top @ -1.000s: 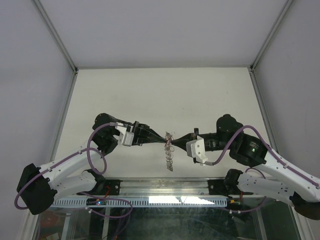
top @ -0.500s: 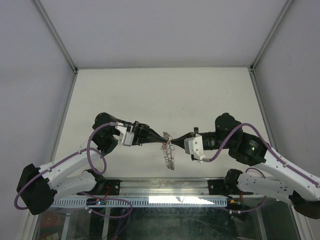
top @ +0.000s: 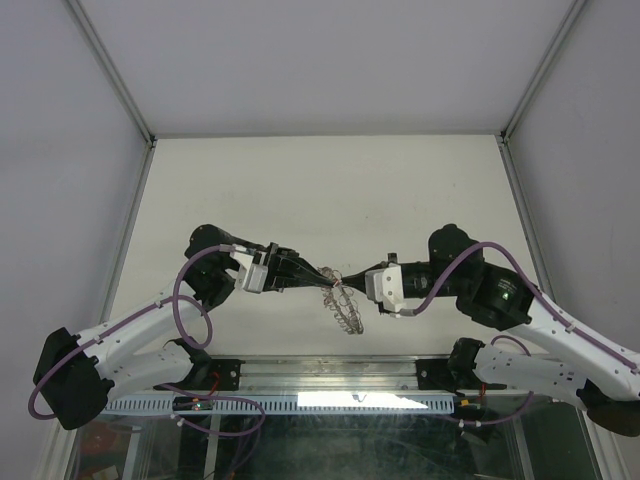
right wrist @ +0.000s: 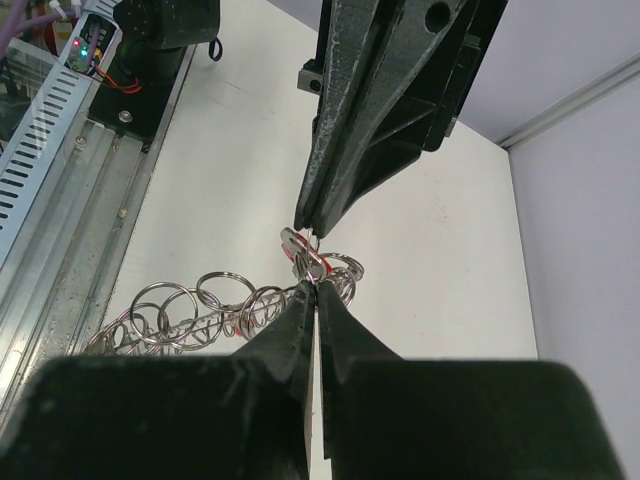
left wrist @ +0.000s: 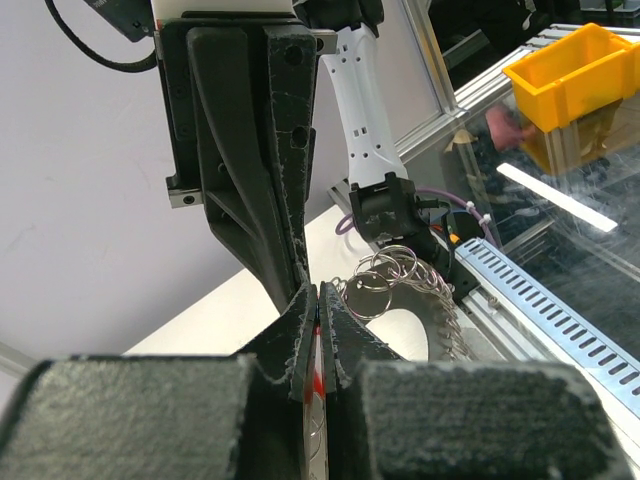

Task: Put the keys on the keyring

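Above the white table [top: 330, 190] my two grippers meet tip to tip. The left gripper [top: 322, 283] is shut on the keys [left wrist: 318, 372], a silver key with a red tag that shows as a red and silver sliver between its pads. From the right wrist the keys [right wrist: 300, 252] sit just under the left gripper [right wrist: 310, 226]. The right gripper [top: 350, 281] is shut on the keyring [top: 348, 315], pinching a thin wire at its tips [right wrist: 316, 290]. The keyring [right wrist: 180, 305] trails away as a bunch of silver loops and hangs below both grippers [left wrist: 400, 275].
A slotted metal rail [top: 330, 375] runs along the table's near edge between the arm bases. Metal frame posts [top: 110, 70] rise at the back corners. A yellow bin [left wrist: 565, 70] stands off the table beyond the rail.
The right gripper has moved left and a little farther from the rail, closing up on the left gripper. The hanging keyring has swung right and spread. The left arm has barely moved.
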You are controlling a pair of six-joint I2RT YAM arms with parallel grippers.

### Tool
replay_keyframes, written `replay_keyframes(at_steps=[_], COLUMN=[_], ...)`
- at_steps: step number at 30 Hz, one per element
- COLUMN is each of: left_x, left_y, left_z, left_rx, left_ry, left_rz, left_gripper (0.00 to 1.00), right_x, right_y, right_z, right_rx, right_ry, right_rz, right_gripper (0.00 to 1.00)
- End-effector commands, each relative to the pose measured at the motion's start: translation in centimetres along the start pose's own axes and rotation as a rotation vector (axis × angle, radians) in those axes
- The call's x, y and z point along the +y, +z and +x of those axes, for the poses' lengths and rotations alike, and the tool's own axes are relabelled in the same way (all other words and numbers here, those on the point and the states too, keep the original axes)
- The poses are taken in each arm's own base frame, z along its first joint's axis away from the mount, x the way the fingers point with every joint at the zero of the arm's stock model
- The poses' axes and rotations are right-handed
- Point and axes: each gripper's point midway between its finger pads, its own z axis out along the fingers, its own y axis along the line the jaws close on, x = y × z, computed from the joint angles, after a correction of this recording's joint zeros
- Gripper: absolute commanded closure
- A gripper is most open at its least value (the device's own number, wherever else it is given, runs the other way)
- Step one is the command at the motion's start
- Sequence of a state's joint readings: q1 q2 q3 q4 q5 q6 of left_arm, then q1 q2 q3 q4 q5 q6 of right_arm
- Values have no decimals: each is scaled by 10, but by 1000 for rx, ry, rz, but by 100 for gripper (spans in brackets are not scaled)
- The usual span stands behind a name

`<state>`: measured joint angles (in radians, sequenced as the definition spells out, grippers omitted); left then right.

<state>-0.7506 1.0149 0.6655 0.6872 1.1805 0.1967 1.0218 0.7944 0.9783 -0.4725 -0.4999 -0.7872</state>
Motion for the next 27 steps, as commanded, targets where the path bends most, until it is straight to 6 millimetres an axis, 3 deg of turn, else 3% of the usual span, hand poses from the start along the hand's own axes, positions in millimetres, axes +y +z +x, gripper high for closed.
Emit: replay_keyframes(at_steps=[1,27], left_x=[6,6], left_y=[1,1], left_z=[-17,-12], left_rx=[-18,-4], left_ry=[64,59], left_rz=[25,26], left_gripper=[100,100], right_x=[-29,-33], right_y=[-11,-20], right_z=[-37,-42], right_rx=[-81,-86], right_ry=[-34,46], right_rz=[102,150], right_gripper=[100,100])
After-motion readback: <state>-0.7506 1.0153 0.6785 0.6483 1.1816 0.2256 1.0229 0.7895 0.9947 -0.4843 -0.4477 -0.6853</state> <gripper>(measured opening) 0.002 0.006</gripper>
